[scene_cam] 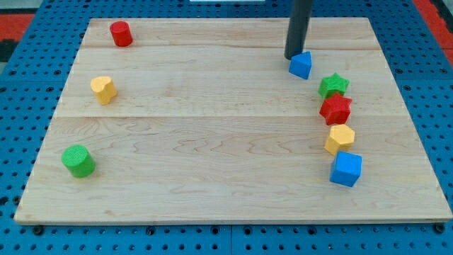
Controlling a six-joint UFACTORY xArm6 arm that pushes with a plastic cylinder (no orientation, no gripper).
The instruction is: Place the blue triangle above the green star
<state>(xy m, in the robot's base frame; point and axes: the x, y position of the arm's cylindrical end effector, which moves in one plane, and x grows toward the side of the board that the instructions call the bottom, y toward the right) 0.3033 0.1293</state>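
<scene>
Camera view:
- My tip [293,57] sits in upper right of frame, touching or just beside the blue triangle [301,65] on its upper-left side. No pincer on this rig, just a plain rod, so nothing to spread or pinch.
- Blue triangle is upper right of frame, up and to the left of the green star [333,85], near but apart. Judged: it's roughly above the star already, only offset to the left; a short push to the right would line it up.
- Tip at the triangle's upper left makes sense for a push toward right/down, i.e. toward the star. Risk: too much downward push drives it into the star.
- Right side of frame holds a curved column: green star, red star [335,109] touching below it, yellow hexagon [340,139], then blue cube [346,168]. Tightly packed, so a bump on the green star prob. shifts the red one too.
- Room: bare wood above the green star up to the top edge of the board [212,28]; enough space for the triangle, I think. Right edge not far from the star.
- Left side, well apart: red cylinder [121,33] upper left, yellow heart block [103,89] mid left, green cylinder [78,161] lower left. No bearing on this move.
- Middle of the wood is free for repositioning the tip.
</scene>
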